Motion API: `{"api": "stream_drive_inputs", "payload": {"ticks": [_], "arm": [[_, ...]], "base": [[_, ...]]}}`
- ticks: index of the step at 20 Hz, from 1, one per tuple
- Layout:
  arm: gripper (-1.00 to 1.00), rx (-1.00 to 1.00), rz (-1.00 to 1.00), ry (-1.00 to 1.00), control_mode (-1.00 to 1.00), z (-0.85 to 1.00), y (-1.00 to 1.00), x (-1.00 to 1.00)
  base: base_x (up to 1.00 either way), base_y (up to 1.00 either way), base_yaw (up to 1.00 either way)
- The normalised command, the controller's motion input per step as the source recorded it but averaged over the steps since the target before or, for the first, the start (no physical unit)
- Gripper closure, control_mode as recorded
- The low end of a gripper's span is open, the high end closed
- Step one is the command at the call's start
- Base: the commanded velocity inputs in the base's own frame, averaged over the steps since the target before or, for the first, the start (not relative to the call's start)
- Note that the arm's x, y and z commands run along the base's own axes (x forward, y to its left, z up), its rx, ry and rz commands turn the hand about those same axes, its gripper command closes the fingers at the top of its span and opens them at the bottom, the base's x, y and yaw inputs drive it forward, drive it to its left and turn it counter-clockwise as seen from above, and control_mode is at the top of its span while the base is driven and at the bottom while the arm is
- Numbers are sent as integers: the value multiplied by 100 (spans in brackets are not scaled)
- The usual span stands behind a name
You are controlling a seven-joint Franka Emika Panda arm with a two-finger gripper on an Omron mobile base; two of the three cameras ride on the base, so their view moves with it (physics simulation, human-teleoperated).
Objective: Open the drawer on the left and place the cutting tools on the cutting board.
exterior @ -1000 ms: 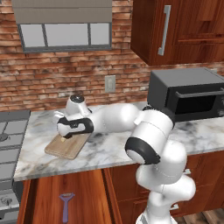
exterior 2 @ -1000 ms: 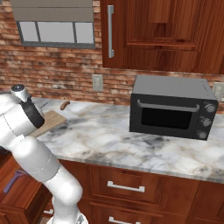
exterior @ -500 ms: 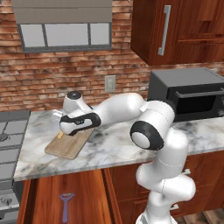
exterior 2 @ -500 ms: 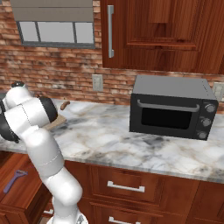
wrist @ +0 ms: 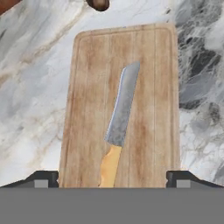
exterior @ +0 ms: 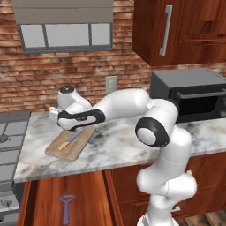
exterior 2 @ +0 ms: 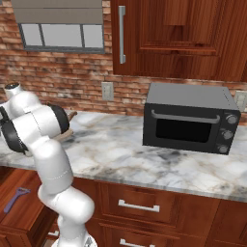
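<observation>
Since half a second ago my arm has lifted a little off the cutting board (exterior: 66, 148), leaving the knife (wrist: 119, 127) flat on it, blade pointing away from the hand. The gripper (wrist: 112, 177) hovers just above with jaws spread wide, holding nothing. The purple peeler (exterior: 66, 207) lies in the open drawer (exterior: 48, 198) below the marble counter (exterior: 114, 145), well apart from the board.

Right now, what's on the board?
The knife lies flat on the board, released between the open gripper tips. The handle's end is cut off from the hand view.
</observation>
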Motion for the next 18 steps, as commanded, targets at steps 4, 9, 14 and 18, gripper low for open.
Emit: {"api": "stream_drive_inputs", "payload": {"ticks": [4, 9, 14, 18], "arm": [[-100, -19, 0, 2, -100, -63, -13, 0], [-100, 1, -1, 0, -100, -7, -10, -21], [-100, 5, 0, -7, -100, 0, -68, -100], [-100, 4, 1, -2, -100, 5, -34, -100]], "base": [[0, 0, 0], [0, 0, 0], [0, 0, 0], [0, 0, 0]]}}
